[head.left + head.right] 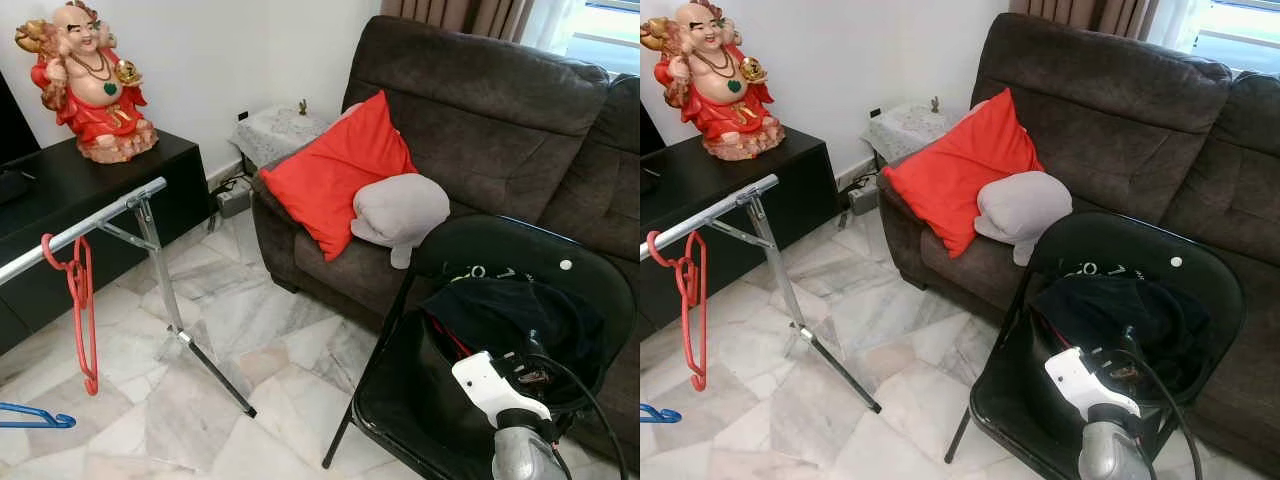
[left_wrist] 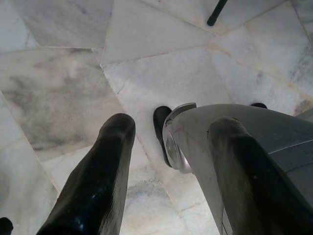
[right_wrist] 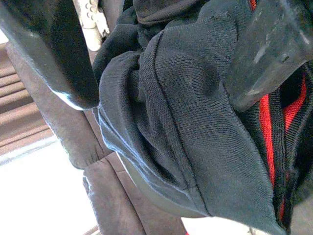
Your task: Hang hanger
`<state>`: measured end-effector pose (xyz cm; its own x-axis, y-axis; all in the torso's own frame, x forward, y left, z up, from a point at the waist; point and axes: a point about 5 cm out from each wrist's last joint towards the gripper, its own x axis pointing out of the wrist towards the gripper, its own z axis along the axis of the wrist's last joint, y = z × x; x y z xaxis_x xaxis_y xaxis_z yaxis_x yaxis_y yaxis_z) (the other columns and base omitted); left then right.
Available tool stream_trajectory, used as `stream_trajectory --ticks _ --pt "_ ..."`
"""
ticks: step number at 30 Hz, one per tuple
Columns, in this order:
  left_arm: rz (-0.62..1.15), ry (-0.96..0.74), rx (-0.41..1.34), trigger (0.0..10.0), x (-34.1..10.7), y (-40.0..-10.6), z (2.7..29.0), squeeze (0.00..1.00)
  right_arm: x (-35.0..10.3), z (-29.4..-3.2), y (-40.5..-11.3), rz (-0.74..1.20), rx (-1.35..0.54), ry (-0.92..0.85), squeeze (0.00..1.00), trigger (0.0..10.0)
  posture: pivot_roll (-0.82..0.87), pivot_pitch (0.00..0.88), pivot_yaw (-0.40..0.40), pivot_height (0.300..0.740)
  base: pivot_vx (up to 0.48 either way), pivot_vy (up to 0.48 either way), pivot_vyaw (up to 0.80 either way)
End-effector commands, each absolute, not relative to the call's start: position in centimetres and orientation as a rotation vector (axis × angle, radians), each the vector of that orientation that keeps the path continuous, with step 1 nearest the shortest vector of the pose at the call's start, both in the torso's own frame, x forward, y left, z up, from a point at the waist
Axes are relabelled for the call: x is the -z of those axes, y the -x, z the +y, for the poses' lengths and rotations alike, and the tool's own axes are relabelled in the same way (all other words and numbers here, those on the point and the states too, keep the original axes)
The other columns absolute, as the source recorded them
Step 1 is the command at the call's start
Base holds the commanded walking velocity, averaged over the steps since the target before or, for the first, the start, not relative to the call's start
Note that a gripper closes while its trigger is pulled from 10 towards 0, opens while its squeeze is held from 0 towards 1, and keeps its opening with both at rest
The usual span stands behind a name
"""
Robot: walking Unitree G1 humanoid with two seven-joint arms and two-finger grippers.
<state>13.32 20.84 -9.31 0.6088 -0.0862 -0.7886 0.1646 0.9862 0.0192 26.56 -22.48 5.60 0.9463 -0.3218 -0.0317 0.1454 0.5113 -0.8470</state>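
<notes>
Head view: red hanger (image 1: pixel 80 300) already on the rail (image 1: pixel 85 222). Right wrist view: right gripper (image 3: pixel 166 68), jaws wide, over dark clothes (image 3: pixel 195 122) — reaching step; next, close. Left wrist view: left gripper (image 2: pixel 171 161) idle, jaws apart.

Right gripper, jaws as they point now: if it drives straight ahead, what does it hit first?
Most likely the dark knitted garment with red stripes piled on the black folding chair. The right gripper has its jaws open on either side of a fold of that fabric, apparently very close, though depth is unclear.
</notes>
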Motion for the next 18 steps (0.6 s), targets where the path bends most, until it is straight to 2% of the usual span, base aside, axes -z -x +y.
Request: stream_trajectory --ticks 1,18 --pt "0.910 -0.095 0.151 10.0 9.4 -13.2 20.6 0.00 -5.5 -22.7 -26.7 0.202 0.298 0.990 0.00 10.0 0.10 0.034 -0.017 0.740 0.000 0.000 0.00" --pt "0.916 -0.094 0.149 10.0 9.5 -12.8 20.8 0.00 -3.9 -22.1 -26.3 0.095 0.348 1.127 0.00 10.0 0.10 0.050 -0.014 0.740 0.000 0.000 0.00"
